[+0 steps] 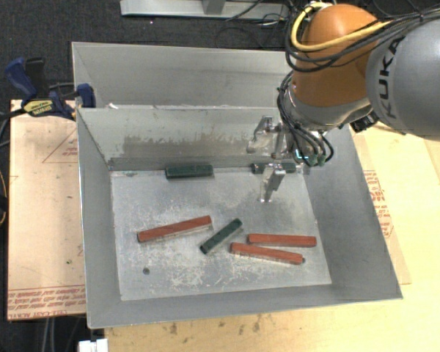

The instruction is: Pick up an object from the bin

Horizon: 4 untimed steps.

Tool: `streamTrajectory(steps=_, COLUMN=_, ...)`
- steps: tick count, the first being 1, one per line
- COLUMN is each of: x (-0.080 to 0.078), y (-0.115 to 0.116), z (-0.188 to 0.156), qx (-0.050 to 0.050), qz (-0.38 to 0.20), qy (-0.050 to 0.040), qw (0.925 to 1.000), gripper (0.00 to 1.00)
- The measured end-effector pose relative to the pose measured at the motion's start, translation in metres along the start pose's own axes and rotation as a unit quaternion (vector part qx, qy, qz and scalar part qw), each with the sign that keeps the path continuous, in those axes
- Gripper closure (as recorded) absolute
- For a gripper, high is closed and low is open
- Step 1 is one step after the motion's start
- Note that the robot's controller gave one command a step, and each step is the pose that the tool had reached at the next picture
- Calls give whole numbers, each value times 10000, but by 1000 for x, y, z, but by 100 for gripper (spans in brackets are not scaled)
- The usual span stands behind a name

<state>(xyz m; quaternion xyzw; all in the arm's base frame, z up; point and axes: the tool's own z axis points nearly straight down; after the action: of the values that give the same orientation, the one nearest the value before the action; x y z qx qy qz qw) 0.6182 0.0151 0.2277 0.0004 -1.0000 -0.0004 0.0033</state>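
Camera view: gripper (pixel 267 196) hangs low in the right rear part of the grey metal bin (pixel 95 218), a little forward of the foot of the back wall. Fingers apart, one towards the back and one towards the front, a dark green block between them. Fingers point down and slightly towards the front-left, over scuffed bin floor. Orange wrist cover (pixel 330 57) and cables sit above it; arm enters from the right.

No thing is held or touched. Other contents, all flat on the floor:
- upper red-brown bar (pixel 281 240), right front, nearly level across the view; it lies in front of the fingers and clearly apart.
- lower red-brown bar (pixel 267 253), just in front of the first, almost parallel, its right end dipping slightly; the two lie close, and contact between them cannot be judged.
- short dark green bar (pixel 221 236), centre, tilted with its right end towards the back; its right end is near the left ends of the two red-brown bars.
- left red-brown bar (pixel 174 229), left of centre, slightly tilted, apart from the rest.
- dark green block (pixel 189 171), against the foot of the back wall, left of the gripper and well apart from it.
- small dark speck (pixel 146 271), front left.
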Motion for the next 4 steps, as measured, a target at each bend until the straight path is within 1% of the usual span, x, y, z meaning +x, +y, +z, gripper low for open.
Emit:
streamTrajectory(steps=1, x=-1, y=0, z=-5, qx=0, qz=1, qy=-41, qw=10000, gripper=0)
streamTrajectory(steps=2, x=17, y=-3, z=39, qx=1, qz=-128, qy=-74, qw=9999, gripper=0)
streamTrajectory(steps=3, x=22, y=-21, z=98, qx=-3, qz=-75, qy=-58, qw=10000, gripper=0)
streamTrajectory(steps=4, x=86, y=5, z=145, qx=-10, qz=838, qy=-49, qw=9965, gripper=100)
